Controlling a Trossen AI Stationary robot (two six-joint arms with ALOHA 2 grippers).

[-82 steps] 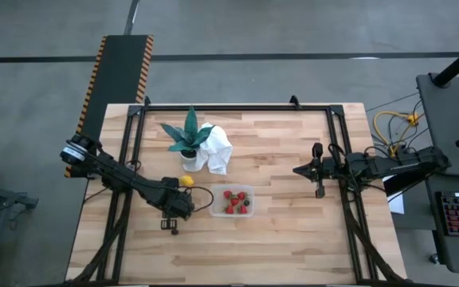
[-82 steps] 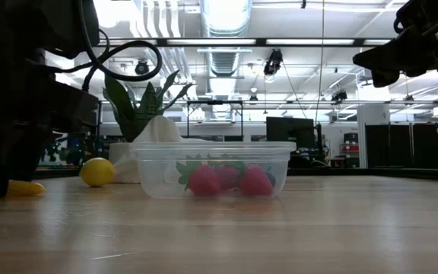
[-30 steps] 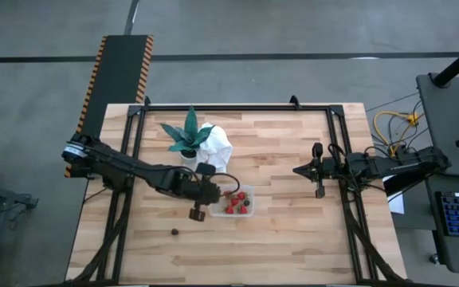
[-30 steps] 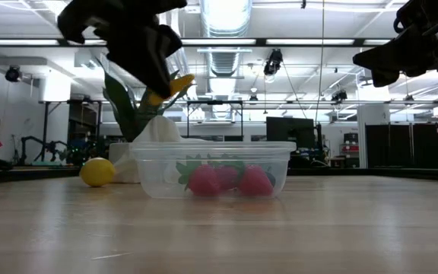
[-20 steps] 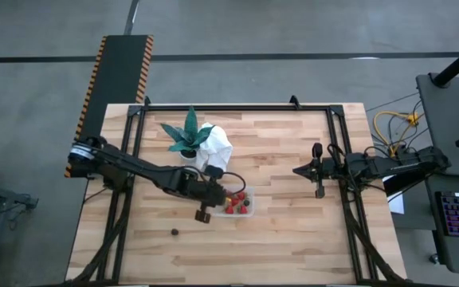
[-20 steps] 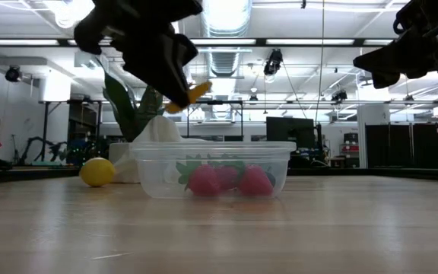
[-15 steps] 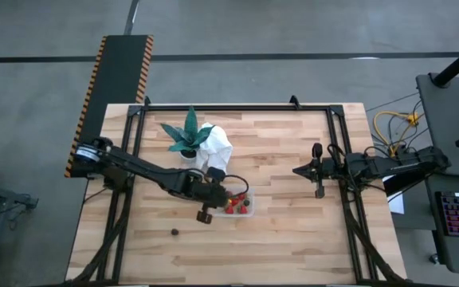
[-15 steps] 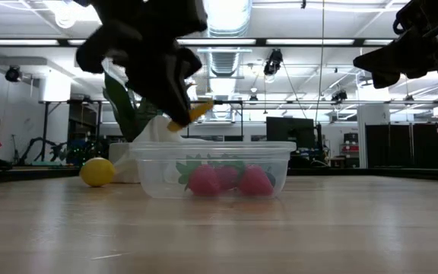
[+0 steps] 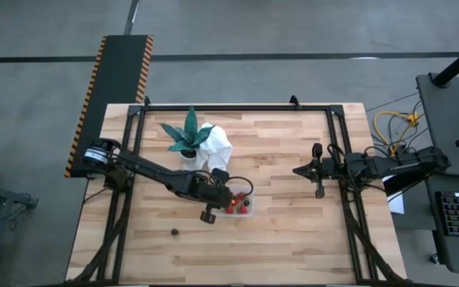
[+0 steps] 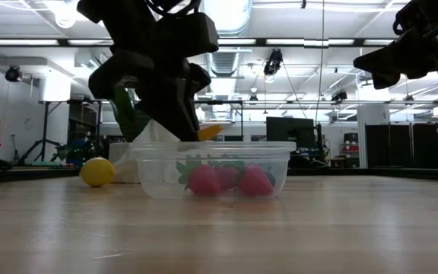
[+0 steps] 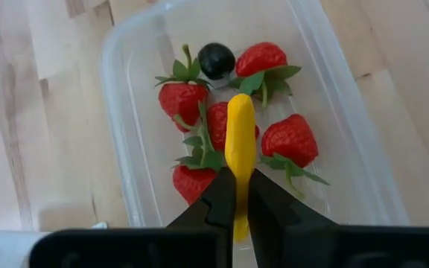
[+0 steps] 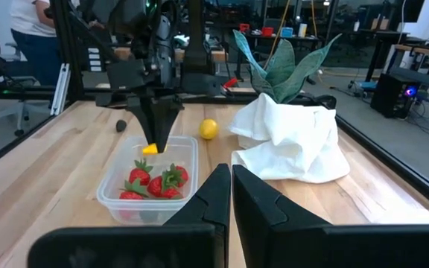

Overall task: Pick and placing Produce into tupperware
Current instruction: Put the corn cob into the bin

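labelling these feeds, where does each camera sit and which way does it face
High view: overhead, straight down on the wooden table; both arms show.
Low view: table height, level across; left gripper above the clear plastic rectangular tupperware.
Left wrist view: down past its own fingers pinching the yellow-orange elongated piece over red strawberries.
Right wrist view: across the table past the shut right gripper toward the left arm.
All four share the tupperware.

Desk: pale wooden desk [image 9: 277,231] of jointed planks, smooth, satin sheen.
Container: clear rounded-rectangle plastic tupperware [image 11: 118,141], glossy and see-through.
Fruit: red strawberries [image 11: 290,140], slightly glossy; long yellow piece [image 11: 240,149], smooth, waxy.
Cloth: crumpled white cloth [image 12: 293,141], soft and matt.
Left hand [image 11: 234,195]: dark, matt fingers.
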